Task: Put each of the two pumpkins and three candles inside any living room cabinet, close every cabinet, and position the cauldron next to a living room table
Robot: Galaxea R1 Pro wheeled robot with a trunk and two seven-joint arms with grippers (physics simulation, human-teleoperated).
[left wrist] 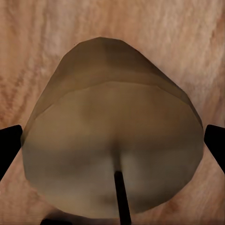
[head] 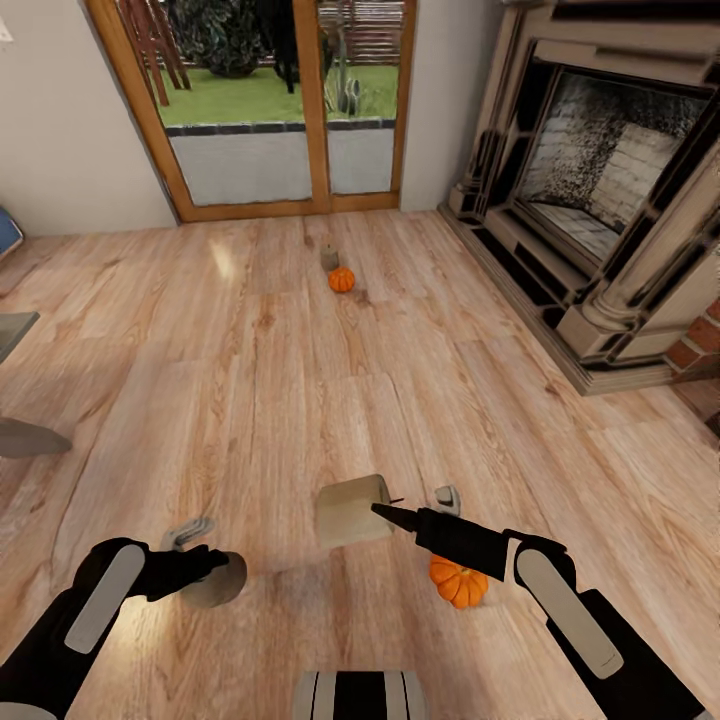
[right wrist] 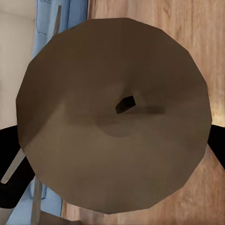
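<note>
- Head view, closest in: the left gripper [head: 215, 572] is clamped on a brownish candle [head: 217, 580] held low over the wooden floor [head: 250, 400]. The right gripper [head: 385, 513] holds a paler beige candle [head: 352, 510] lying on its side in the air, its wick pointing toward the arm.
- Under the right forearm, a bright orange pumpkin [head: 459, 583] sits on the planks, partly covered by the arm.
- Farther off, near the middle of the room, a second pumpkin [head: 341, 280] rests on the floor with a third candle [head: 329, 257] just behind it, the two close together.
- The floor is light, grainy plank wood. A wood-framed glass door [head: 270, 100] at the back looks onto grass, and an ornate fireplace surround [head: 600, 200] fills the right wall.
- Left wrist view: the held candle [left wrist: 112, 150] sits between two dark fingertips [left wrist: 8, 145] at either edge, its wick end facing the camera, wood grain beyond.
- Right wrist view: the other candle's round end [right wrist: 115, 117] faces the lens, dark fingers [right wrist: 216, 145] pressed at its sides; floorboards and something blue [right wrist: 65, 18] lie behind it.
</note>
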